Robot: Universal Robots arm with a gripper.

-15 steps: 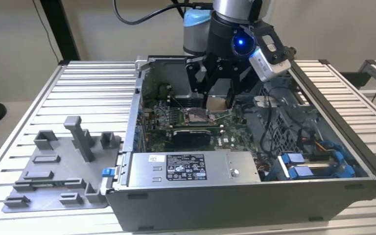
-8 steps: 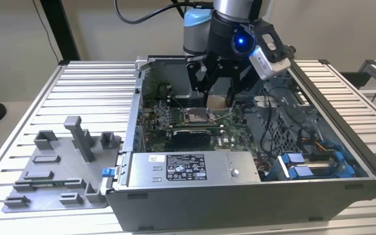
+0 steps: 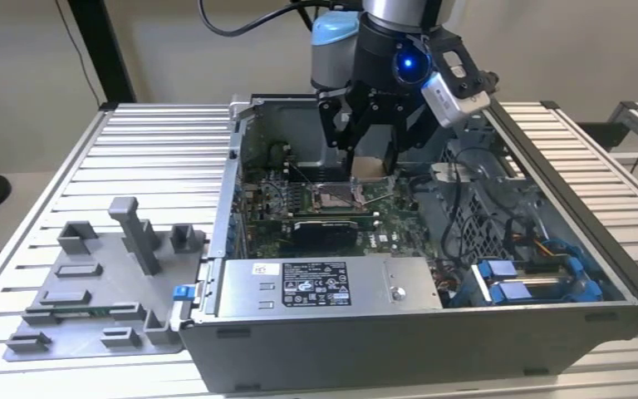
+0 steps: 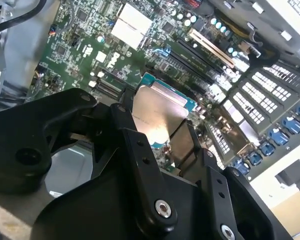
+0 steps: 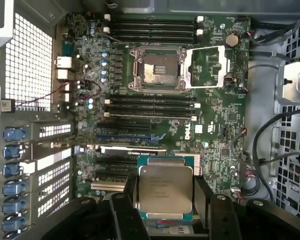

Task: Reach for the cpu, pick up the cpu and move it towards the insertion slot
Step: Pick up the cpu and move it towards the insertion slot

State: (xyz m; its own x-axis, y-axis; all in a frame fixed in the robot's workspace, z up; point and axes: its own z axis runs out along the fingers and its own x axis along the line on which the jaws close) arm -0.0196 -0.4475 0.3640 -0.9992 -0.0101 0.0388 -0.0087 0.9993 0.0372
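Observation:
My gripper hangs inside the open computer case, shut on the cpu, a thin square chip with a pale silver top and teal edge. Black fingers clamp its two opposite edges, and the same hold appears around the cpu in the second wrist view. The insertion slot is a square socket with a shiny metal frame on the green motherboard, its hinged cover swung open beside it. The cpu is held above the board, some way short of the slot. In the exterior view the insertion slot lies just below the gripper.
The grey case wall surrounds the work area, with cables and blue drive clips at the exterior view's right. A power supply box fills the near side. Grey fixture blocks stand on the slatted table outside the case.

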